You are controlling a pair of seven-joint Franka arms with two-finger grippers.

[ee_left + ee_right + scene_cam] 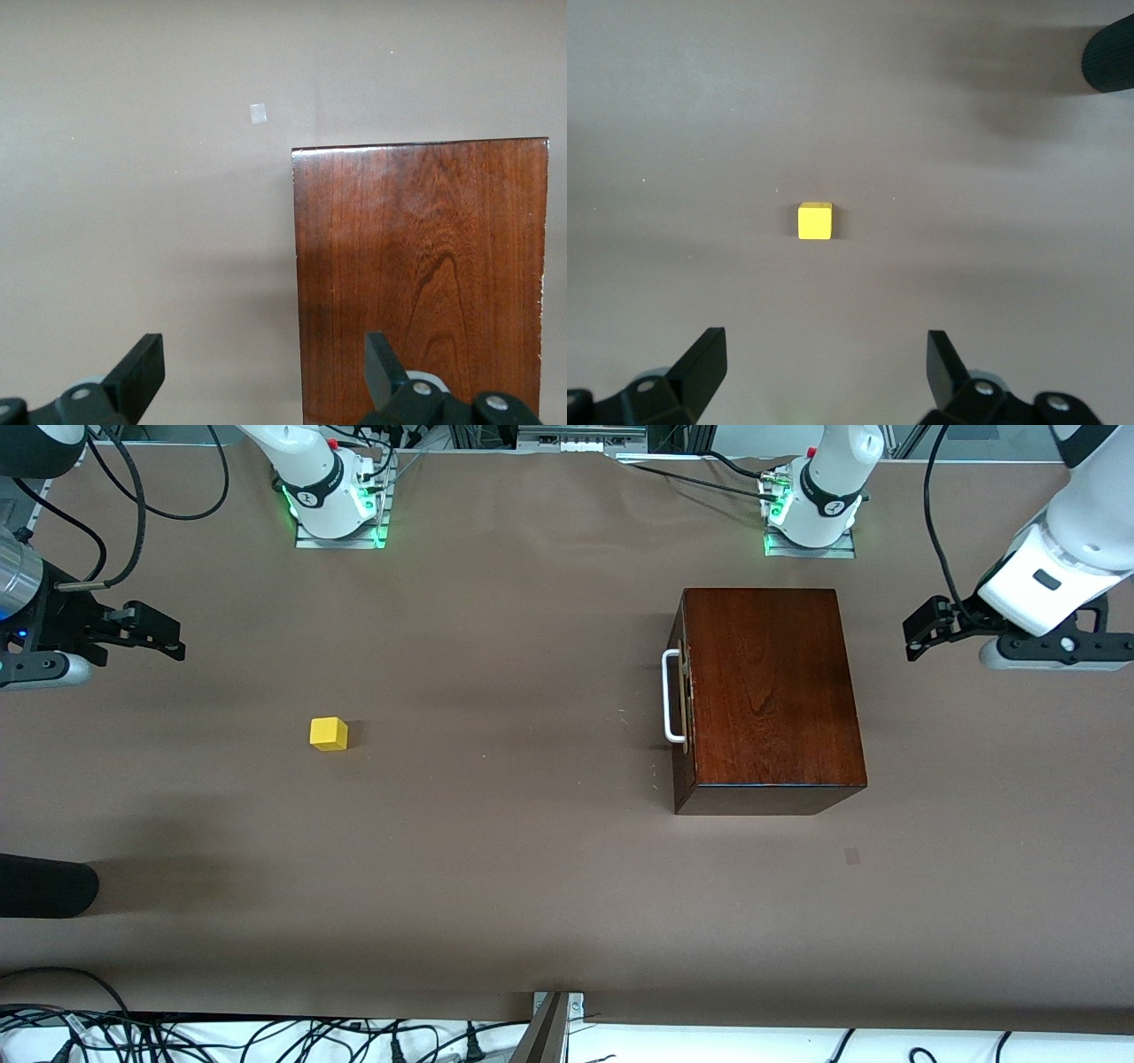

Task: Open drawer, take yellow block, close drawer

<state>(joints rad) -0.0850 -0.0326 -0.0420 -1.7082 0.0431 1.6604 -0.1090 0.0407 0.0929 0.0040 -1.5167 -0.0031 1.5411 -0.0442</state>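
I see the plain yellow block [329,733] mid-left of frame, drawer [679,696] closed; right gripper [146,631] and left gripper [926,631] spread wide, empty.

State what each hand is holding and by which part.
Nothing is held. The left hand is open beside the wooden box; the right hand is open, the yellow block untouched.
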